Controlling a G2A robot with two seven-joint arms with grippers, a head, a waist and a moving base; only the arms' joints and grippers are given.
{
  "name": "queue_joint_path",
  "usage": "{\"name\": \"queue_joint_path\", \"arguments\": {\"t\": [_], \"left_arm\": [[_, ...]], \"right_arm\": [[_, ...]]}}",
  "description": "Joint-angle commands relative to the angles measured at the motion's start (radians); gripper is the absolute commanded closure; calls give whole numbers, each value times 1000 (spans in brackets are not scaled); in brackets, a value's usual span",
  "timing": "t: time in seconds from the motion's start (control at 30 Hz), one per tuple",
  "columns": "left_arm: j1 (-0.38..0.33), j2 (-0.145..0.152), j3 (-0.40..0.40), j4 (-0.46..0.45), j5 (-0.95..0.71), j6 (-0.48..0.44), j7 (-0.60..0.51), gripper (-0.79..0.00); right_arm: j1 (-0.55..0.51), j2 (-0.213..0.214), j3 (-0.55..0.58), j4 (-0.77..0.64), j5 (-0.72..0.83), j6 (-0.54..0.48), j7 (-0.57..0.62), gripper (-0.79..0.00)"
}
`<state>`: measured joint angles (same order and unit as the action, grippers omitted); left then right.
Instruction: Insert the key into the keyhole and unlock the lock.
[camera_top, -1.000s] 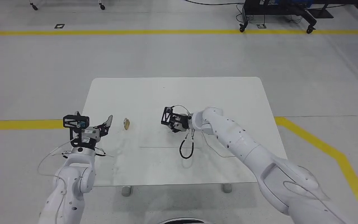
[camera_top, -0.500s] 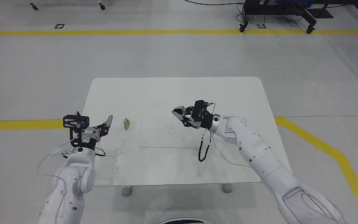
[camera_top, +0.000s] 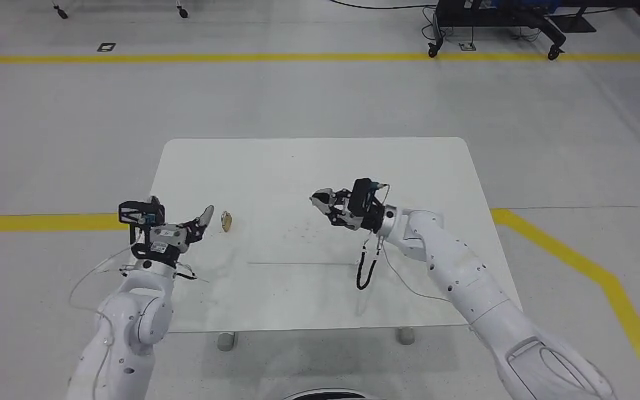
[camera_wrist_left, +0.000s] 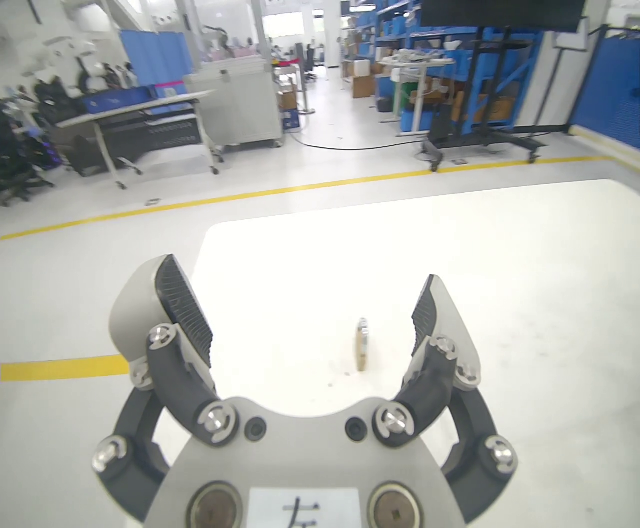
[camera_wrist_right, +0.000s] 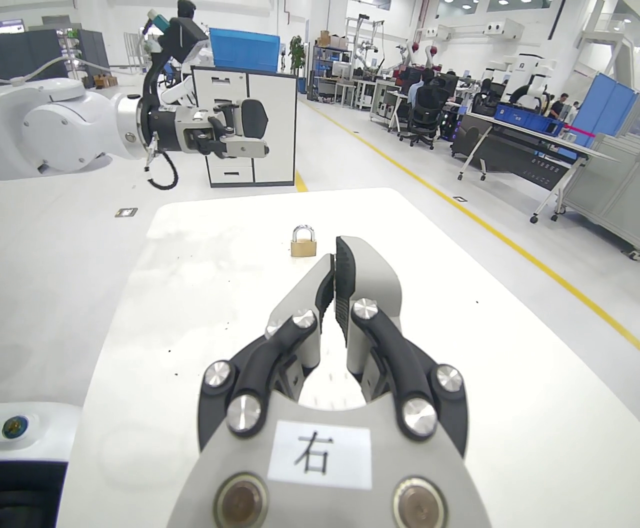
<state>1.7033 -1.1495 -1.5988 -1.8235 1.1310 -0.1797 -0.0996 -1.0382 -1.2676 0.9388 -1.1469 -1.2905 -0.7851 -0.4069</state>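
"What lay around the lock (camera_top: 227, 220)?"

"Bare white table (camera_top: 400, 160), and the lock sat on it in plain sight of both wrists."

"And the grippers?"

"The left gripper (camera_wrist_left: 300, 285) hung just beside the lock, jaws spread wide, holding nothing. The right gripper (camera_wrist_right: 334, 255) was well apart on the lock's other side, pads pressed together. Whether they pinched anything, I couldn't tell."

Bright, even overhead illumination; shadows faint and soft. White surface (camera_top: 420, 170) washed nearly featureless in the left wrist view. Specular glints on the bolt heads of the left gripper (camera_wrist_left: 300, 272). Yellow floor line (camera_wrist_left: 320, 186) bowed by wide-angle distortion, strongest toward wrist-view edges.
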Motion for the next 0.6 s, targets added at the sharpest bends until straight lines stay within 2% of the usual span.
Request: {"name": "queue_joint_path", "arguments": {"t": [0.0, 0.1, 0.2, 0.27, 0.57], "left_arm": [[-41, 4, -3, 16, -200, -159, -139, -785], [-123, 10, 9, 66, -456, -281, -355, -785], [-205, 15, 24, 123, -683, -313, -545, -785], [-214, 16, 25, 128, -702, -314, -568, -785], [-214, 16, 25, 128, -702, -314, -568, -785]], "right_arm": [[3, -4, 3, 8, 58, -23, -16, 0], [7, -10, 5, 30, 127, -58, -44, 0], [15, -12, 10, 56, 182, -113, -63, 0], [21, -12, 13, 69, 205, -161, -71, 0], [21, -12, 13, 69, 205, -161, -71, 0]]}}
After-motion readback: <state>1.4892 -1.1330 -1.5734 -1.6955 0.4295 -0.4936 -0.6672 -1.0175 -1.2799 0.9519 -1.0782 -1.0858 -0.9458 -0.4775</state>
